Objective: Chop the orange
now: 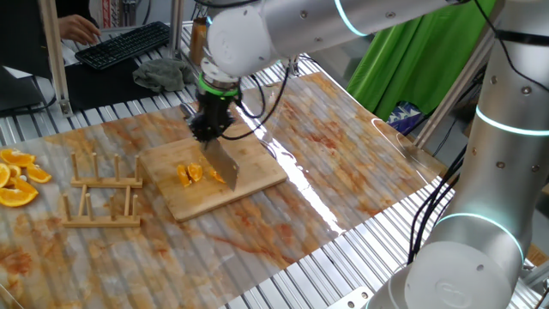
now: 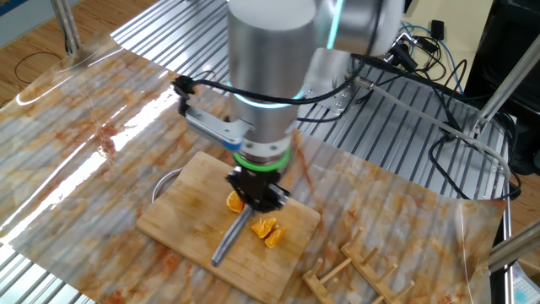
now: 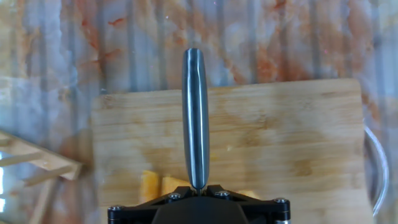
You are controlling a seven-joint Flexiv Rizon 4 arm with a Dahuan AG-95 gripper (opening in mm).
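The orange lies as a few small wedge pieces [image 1: 190, 174] on the wooden cutting board [image 1: 257, 163]. They also show in the other fixed view [image 2: 267, 230] and in the hand view [image 3: 155, 184], at the bottom edge beside the knife. My gripper [image 1: 210, 129] is shut on a knife [image 1: 221, 163], whose blade slants down onto the board among the pieces. In the other fixed view the gripper [image 2: 257, 192] holds the knife [image 2: 229, 241] with one piece [image 2: 234, 201] on its far side. In the hand view the gripper [image 3: 198, 190] holds the knife [image 3: 196, 118] edge-on over the board [image 3: 286, 137].
A heap of bigger orange slices [image 1: 17, 178] lies at the far left. A wooden rack [image 1: 103, 193] stands left of the board and shows in the other fixed view [image 2: 354, 270]. A metal rim [image 2: 160, 181] peeks from under the board. A keyboard [image 1: 124, 43] and grey cloth [image 1: 163, 73] lie behind.
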